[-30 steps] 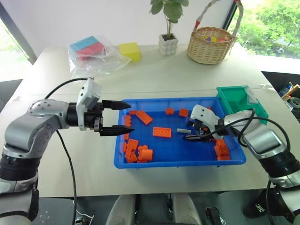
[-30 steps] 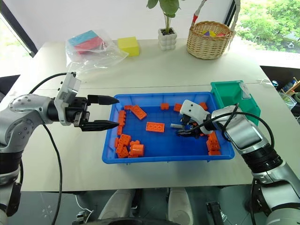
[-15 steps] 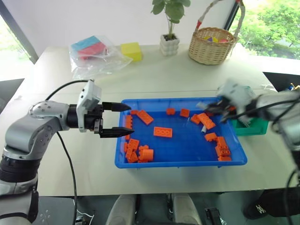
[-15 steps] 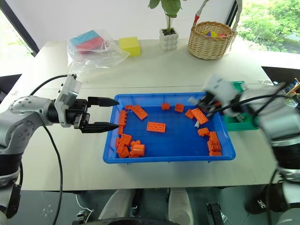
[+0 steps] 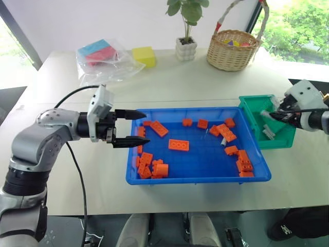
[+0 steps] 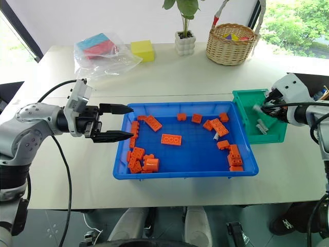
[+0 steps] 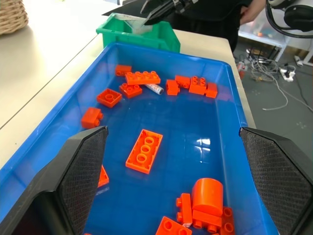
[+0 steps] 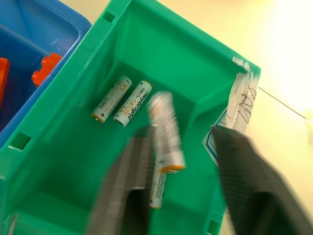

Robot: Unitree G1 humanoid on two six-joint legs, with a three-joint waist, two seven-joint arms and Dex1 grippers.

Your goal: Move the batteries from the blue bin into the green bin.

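Note:
The blue bin (image 5: pixel 198 179) holds many orange bricks and one small grey battery (image 5: pixel 223 140), also seen among the bricks in the left wrist view (image 7: pixel 154 88). The green bin (image 5: pixel 255 110) stands against its right end. My right gripper (image 8: pixel 183 131) hovers over the green bin (image 8: pixel 73 147), open, and a blurred battery (image 8: pixel 166 132) is loose between its spread fingers. Three more batteries (image 8: pixel 122 101) lie on the green bin's floor. My left gripper (image 5: pixel 132 127) is open and level at the blue bin's left rim, holding nothing.
Orange bricks (image 5: pixel 177 145) are scattered across the blue bin. At the back of the table stand a wicker basket (image 5: pixel 231 49), a potted plant (image 5: pixel 185 49), a yellow block (image 5: pixel 143 55) and a plastic bag of coloured blocks (image 5: pixel 100 56).
My right gripper rose out of the blue bin, swung right over the green bin and opened, letting a battery go. The left arm stayed in place.

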